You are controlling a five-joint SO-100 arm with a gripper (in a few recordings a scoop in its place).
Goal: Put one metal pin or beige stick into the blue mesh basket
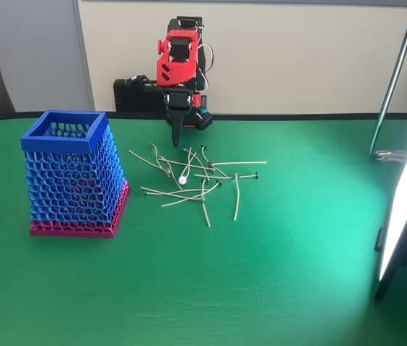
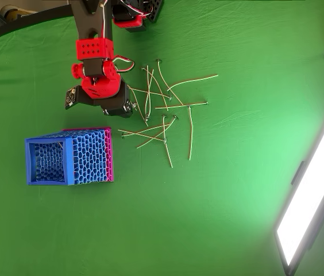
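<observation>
Counter [image 1: 276,288] first: it is covered in green cloth and runs the width of the room, with a pale wall behind it. A bright light panel [image 1: 405,209] stands tilted at the right edge in the fixed view, throwing a lit patch across the cloth, and a metal stand [image 1: 395,79] leans up behind it.

The red and black arm [image 1: 180,61] sits at the back of the counter, folded over so its hand [image 1: 178,138] points down at a slant. The dark fingertips look pressed together into 1 point, with nothing visibly pinched between them, though from above the arm's body covers them and I cannot be certain. The tip hangs over the back end of the scattered sticks.

The blue mesh basket [image 1: 70,180] stands upright on the left in the fixed view, well apart from the hand, its square blue rim on top and its magenta band resting on the cloth. Through the open top in the overhead view its inside [image 2: 47,161] shows only mesh as far as I can make out.

A loose pile of thin pale sticks [image 1: 203,180] lies between the basket and the counter's middle, crossing each other, most with small dark ends. Among them lies the beige stick [image 1: 187,164], its small white round head toward the front, flat on the cloth just in front of the hand and not touched by it.
</observation>
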